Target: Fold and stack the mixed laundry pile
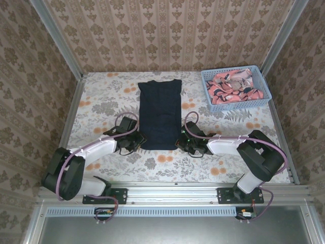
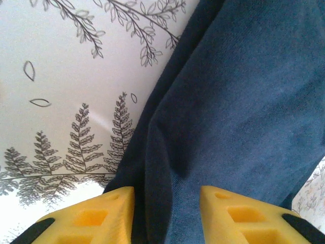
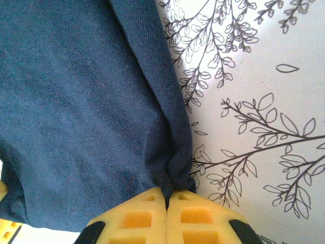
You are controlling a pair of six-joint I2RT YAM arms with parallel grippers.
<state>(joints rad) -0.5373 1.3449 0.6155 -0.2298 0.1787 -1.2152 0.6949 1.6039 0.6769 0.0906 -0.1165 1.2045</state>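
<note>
T-shirt (image 1: 160, 114), one, dark navy, folded into a long smooth rectangle, lies mid-table (image 1: 101, 101). Of two grippers, the right gripper (image 3: 167, 203) pinches its near right corner, jaws closed; the left gripper (image 2: 167, 213) straddles the near left corner, jaws partly apart. One pink patterned garment (image 1: 234, 85) sits crumpled in one blue basket (image 1: 238, 103) at the far right corner

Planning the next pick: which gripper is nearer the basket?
Right. The right gripper, shut on the near right corner of the navy T-shirt, lies near-left of the basket; the left gripper is at the shirt's near left corner, farther off.
</note>
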